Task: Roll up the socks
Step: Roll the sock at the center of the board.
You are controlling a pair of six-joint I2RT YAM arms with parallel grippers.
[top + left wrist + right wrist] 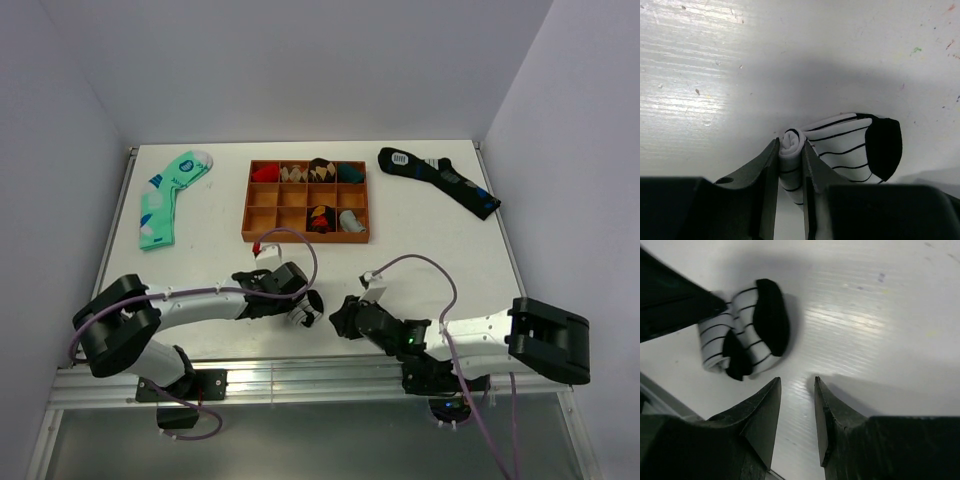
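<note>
Your left gripper (790, 150) is pinching the rolled end of the striped sock (840, 145). Both fingers (765, 175) are pressed against the white roll. In the left wrist view the roll's axis runs along the fingers. The unrolled part lies flat on the table (740, 75) and sticks out to the right of the roll. That is the sock's long axis, and it ends in a black patch on the far right. The thin black stripes follow that same direction.

Your right gripper (797, 385) has its jaws apart with nothing between them. It is low over the table, just short of the sock, and not touching it. From that wrist the sock is a small bundle at upper left, black patches facing the camera.

From above, the sock sits near the table's front edge, about mid-width, between the two gripper tips. Your left arm lies low and stretched rightward from its base. Your right arm is low too, reaching leftward, so the grippers face each other.

Further back:
- a wooden compartment tray (306, 200) at centre, with small items in some cells
- a mint green sock (165, 195) at back left
- a black sock (440, 180) at back right, lying diagonally
</note>
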